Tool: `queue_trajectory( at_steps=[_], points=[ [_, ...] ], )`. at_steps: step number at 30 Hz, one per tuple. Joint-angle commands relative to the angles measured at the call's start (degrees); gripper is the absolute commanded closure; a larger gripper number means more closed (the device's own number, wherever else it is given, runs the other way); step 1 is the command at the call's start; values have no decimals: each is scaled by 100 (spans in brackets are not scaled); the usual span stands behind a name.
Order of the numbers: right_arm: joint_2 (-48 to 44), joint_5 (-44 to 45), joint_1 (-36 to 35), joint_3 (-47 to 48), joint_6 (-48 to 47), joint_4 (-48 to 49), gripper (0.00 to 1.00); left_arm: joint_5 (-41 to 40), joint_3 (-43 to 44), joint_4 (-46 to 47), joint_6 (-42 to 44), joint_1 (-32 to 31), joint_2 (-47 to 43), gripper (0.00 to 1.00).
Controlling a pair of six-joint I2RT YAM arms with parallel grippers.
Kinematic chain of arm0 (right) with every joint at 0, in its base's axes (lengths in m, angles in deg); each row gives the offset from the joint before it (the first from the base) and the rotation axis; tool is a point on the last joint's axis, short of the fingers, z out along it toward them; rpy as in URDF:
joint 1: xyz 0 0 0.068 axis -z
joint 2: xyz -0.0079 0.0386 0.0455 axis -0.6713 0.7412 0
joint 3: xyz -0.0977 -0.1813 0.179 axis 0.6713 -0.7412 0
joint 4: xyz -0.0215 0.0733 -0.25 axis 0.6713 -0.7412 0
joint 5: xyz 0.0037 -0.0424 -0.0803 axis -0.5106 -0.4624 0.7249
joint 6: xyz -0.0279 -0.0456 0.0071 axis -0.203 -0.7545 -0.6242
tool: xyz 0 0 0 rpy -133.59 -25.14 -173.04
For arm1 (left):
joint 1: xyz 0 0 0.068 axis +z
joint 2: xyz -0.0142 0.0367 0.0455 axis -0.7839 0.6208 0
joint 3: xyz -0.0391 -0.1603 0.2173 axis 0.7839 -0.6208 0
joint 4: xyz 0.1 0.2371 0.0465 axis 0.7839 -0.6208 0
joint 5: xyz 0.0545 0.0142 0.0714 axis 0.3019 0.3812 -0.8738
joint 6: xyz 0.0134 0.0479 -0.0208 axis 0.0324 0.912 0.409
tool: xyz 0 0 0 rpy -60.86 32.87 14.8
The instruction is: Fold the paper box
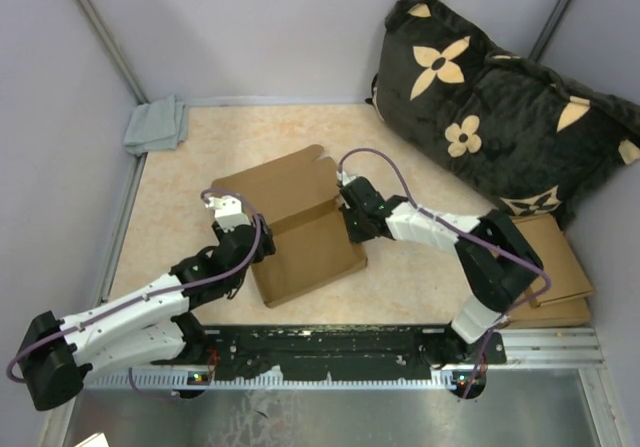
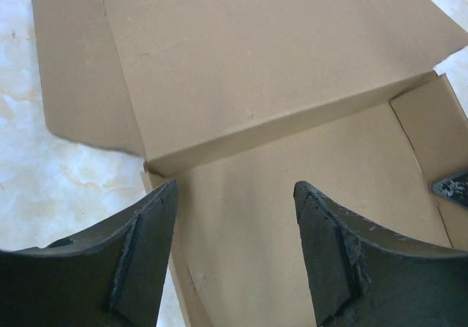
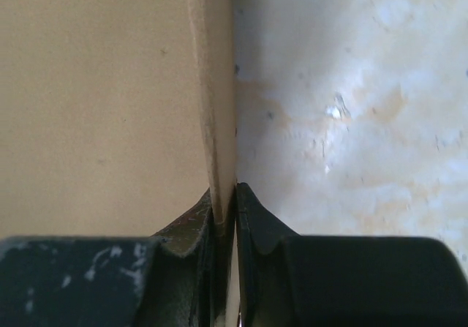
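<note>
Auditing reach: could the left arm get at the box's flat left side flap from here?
Probably yes: the open left gripper hovers right beside that flap of the box, and nothing lies between them.

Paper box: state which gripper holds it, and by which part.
The right gripper is shut on the paper box, pinching the thin edge of a raised flap. The left gripper, open, holds nothing.

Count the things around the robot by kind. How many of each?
box: 1
cardboard pile: 1
cloth: 1
pillow: 1
total: 4
</note>
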Motion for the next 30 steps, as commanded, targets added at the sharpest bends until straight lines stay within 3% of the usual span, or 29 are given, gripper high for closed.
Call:
queue_trajectory(
  at_steps=[1,6,12,18,22,30],
  points=[
    [-898,91,32,-342,370,332,86,154,432,238,90,121,379,27],
    [-1369,75,36,-548,429,339,68,853,791,273,205,666,866,25],
    [-1721,355,121,-447,371,314,43,2211,982,377,253,1802,1047,25],
    [-1749,162,791,-129,315,404,24,2712,992,270,288,2358,1094,24],
    [-1552,-496,1444,35,411,492,22,3011,883,232,264,2546,1278,24],
    [-1233,-743,1753,66,388,785,21,3197,697,324,257,2689,1610,24]
  ],
)
